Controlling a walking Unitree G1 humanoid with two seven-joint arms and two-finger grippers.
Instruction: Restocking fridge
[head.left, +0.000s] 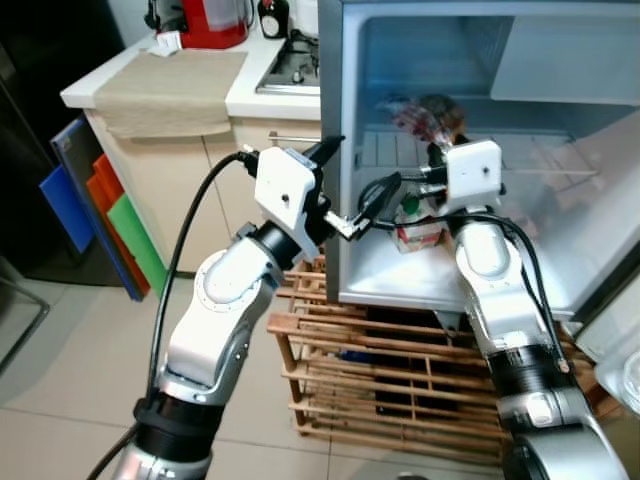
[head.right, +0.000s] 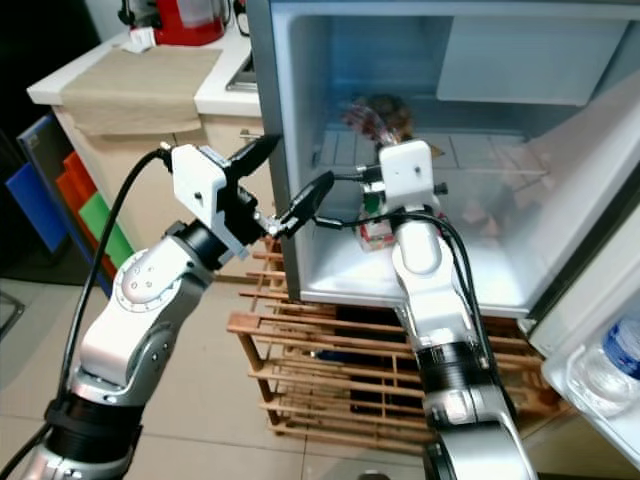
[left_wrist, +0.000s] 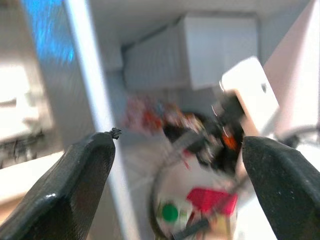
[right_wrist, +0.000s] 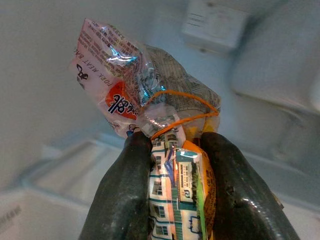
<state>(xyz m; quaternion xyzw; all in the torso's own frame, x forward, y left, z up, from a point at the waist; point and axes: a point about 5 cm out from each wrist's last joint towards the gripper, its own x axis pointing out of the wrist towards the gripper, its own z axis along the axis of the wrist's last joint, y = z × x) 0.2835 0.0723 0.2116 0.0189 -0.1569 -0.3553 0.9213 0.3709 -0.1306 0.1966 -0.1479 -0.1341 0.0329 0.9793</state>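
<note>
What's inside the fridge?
In the fridge, the right gripper holds a food packet. A small carton sits below; the arm hides things behind it.

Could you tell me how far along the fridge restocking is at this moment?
Done: the fridge stands open, and a small carton already sits on its floor. In hand: the right claw is shut on a plastic food packet tied with an orange rubber band, held inside the compartment. The left claw waits open at the fridge's edge. Left: setting the packet down, letting go and withdrawing.
</note>
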